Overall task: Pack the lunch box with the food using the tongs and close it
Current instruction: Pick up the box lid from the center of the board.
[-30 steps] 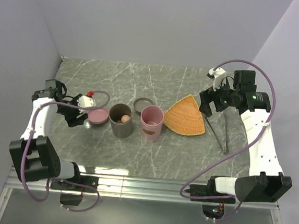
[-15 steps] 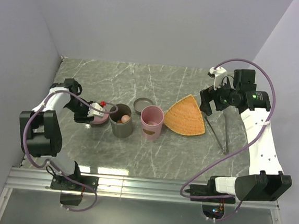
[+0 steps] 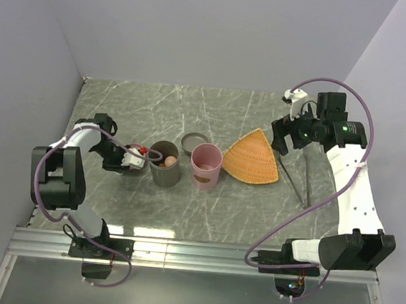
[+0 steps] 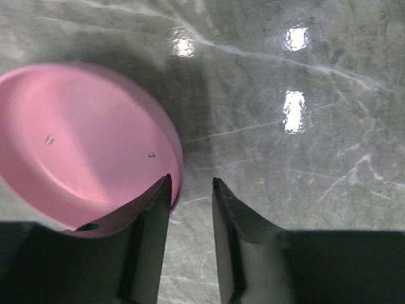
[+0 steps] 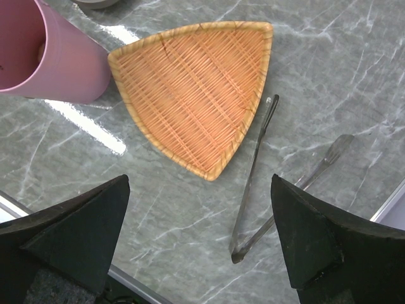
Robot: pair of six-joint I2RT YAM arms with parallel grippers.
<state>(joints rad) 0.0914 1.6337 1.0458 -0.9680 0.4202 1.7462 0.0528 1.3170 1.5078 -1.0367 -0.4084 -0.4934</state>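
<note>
The lunch box stands as separate parts: a grey cylinder [image 3: 164, 166] with food pieces [image 3: 168, 162] inside, a pink cup [image 3: 205, 166], a grey lid [image 3: 195, 143] and a shallow pink dish [image 4: 82, 152]. My left gripper [image 3: 139, 156] [image 4: 191, 180] hangs over the dish's left rim. One finger [image 4: 149, 221] lies over the rim and the other finger [image 4: 231, 221] is outside it, with a narrow gap of table between them. The tongs [image 3: 297, 173] [image 5: 256, 171] lie on the table right of the orange woven tray [image 3: 254, 156] [image 5: 196, 88]. My right gripper [image 3: 280, 144] [image 5: 200, 180] hovers wide open above them, holding nothing.
The woven tray shows no food on it. Walls close in the table at the back and both sides. The pink cup [image 5: 44, 57] stands just left of the tray. The table's metal front edge [image 3: 194, 247] runs along the near side.
My left arm has folded inward and brought its gripper right and down onto the pink dish. Its jaws have narrowed a lot. The right arm has stayed still.
</note>
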